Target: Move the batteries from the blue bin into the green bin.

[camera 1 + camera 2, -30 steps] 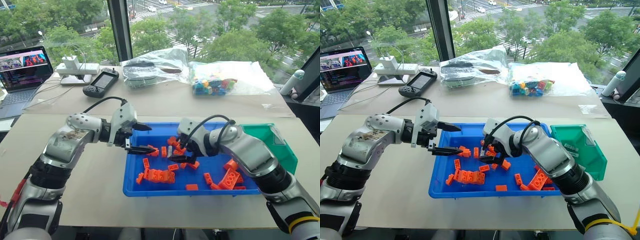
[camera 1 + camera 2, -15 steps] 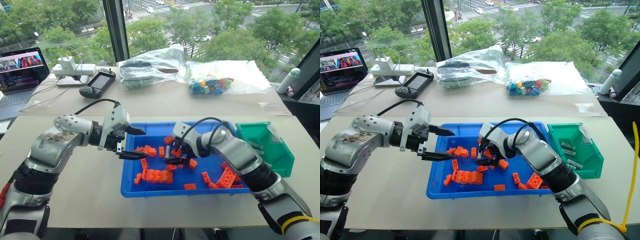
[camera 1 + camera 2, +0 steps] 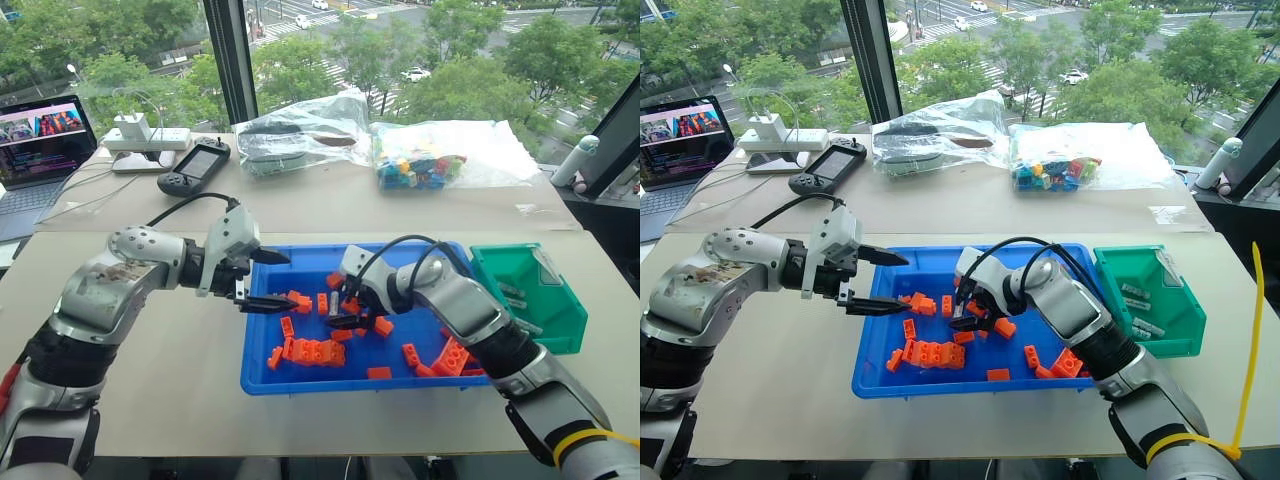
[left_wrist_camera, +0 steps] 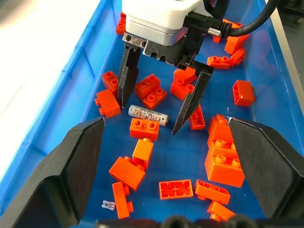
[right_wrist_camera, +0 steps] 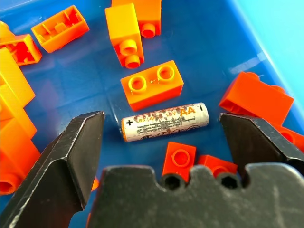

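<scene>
Lower than a second ago, the right gripper reaches into the blue bin; the green bin sits beside it. Left wrist view: the right gripper's open jaws straddle a battery. Right wrist view: bricks crowd it and could get pinched. Left gripper hovers open.

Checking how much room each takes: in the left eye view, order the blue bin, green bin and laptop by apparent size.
1. blue bin
2. green bin
3. laptop, cut by the picture's edge and farther away, so unsure.
</scene>
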